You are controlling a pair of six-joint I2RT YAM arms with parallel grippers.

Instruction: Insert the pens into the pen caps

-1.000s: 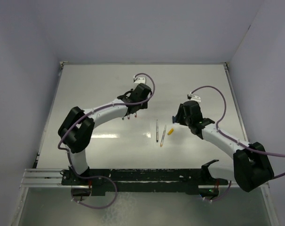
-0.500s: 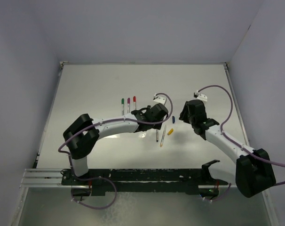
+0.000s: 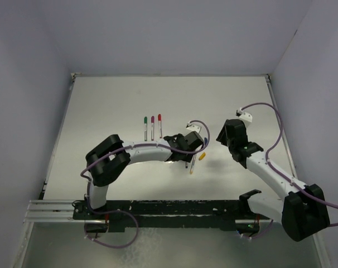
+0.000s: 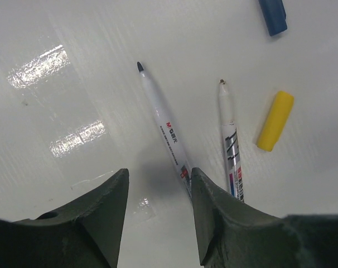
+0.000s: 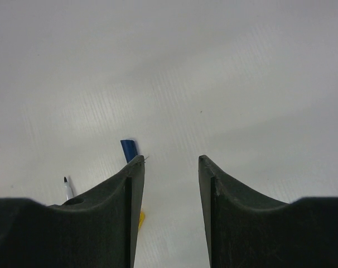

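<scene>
Jaws open and empty, the nearer left gripper [image 4: 158, 174] hovers over the black-tipped pen [image 4: 166, 131], lying on the tabletop [image 4: 74, 33] left of the yellow cap [image 4: 275, 121], its length running ahead from their gap.

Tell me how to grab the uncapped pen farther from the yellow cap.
I'd take that pen by its printed mid-barrel, left pincer dropping straight down and closing across it: it lies flat on the table, with room either side.
</scene>
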